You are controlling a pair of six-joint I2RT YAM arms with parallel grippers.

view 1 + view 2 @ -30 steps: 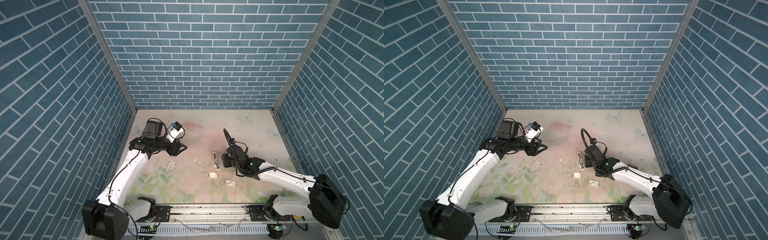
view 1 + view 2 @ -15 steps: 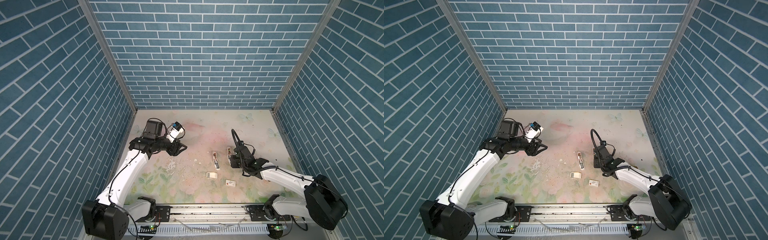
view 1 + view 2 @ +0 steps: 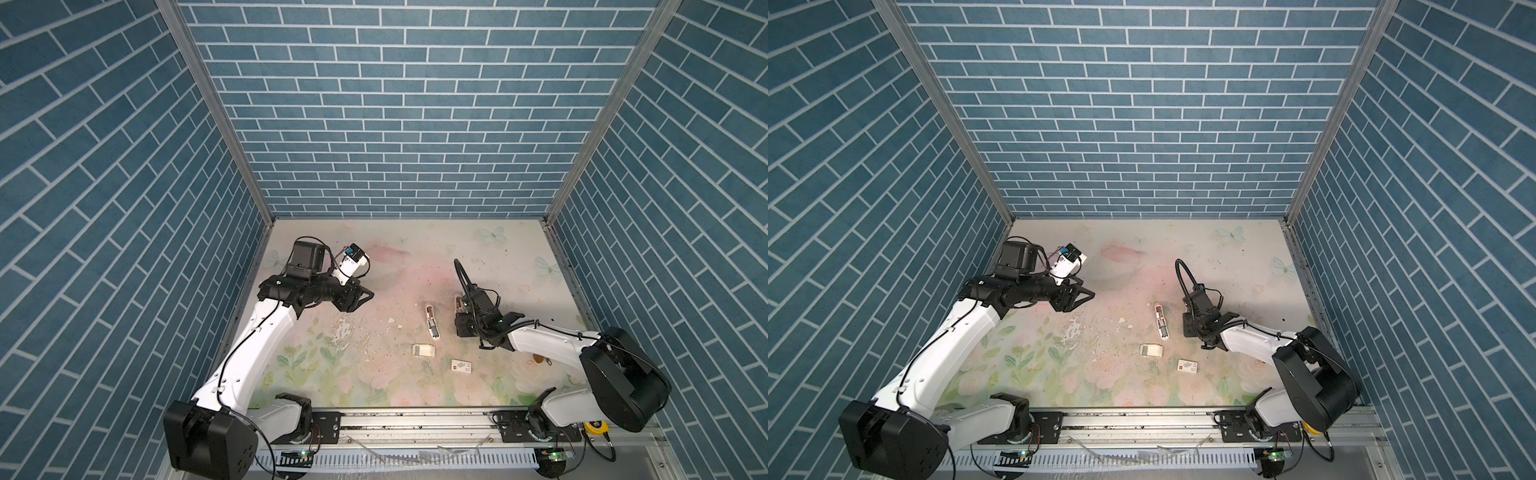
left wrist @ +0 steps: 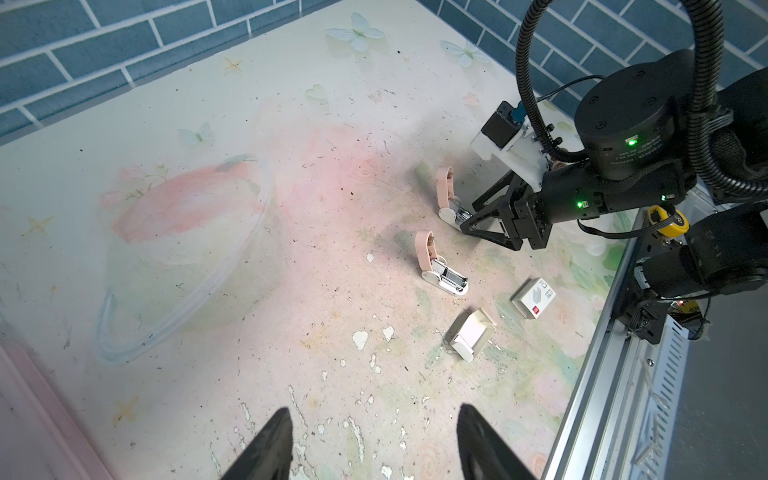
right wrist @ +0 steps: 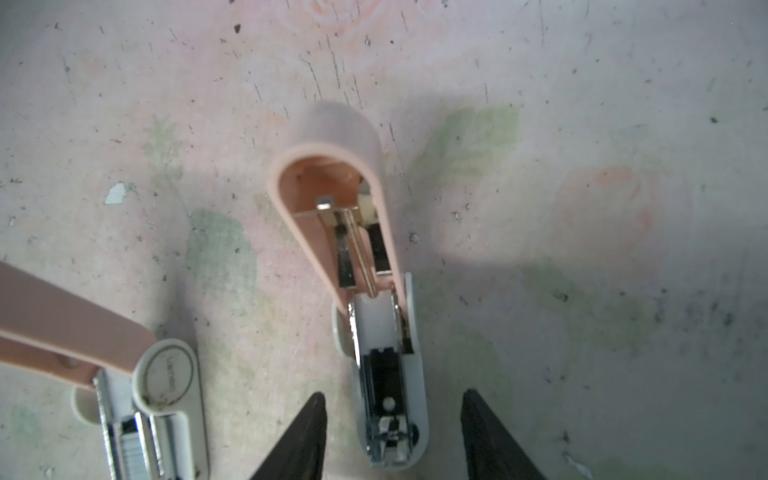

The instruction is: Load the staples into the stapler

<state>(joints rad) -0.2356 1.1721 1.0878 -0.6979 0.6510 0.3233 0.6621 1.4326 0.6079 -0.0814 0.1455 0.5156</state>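
Zero gripping: left hand (image 4: 374, 413) and right hand (image 5: 393, 397) both open, empty.
Right one's fingers (image 5: 303, 440) flank the open stapler (image 5: 392, 374); staples (image 4: 467, 337) lie in their tray (image 4: 486, 320) on the tabletop (image 4: 249, 291), near another stapler (image 4: 442, 274).

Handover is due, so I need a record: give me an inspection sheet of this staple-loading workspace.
Surface: floral mat, scuffed, with flaked patches.
Job's things: open stapler, a grey strip in its channel; second open stapler beside it; staples tray lying free.
Clutter: white card sleeve with red mark.
Grippers: left gripper open, empty, above the mat; right gripper open, straddling the second open stapler's base without touching.
Cables: black corrugated hose arcs over the right wrist.
Surroundings: blue brick-pattern walls; metal rail in front.
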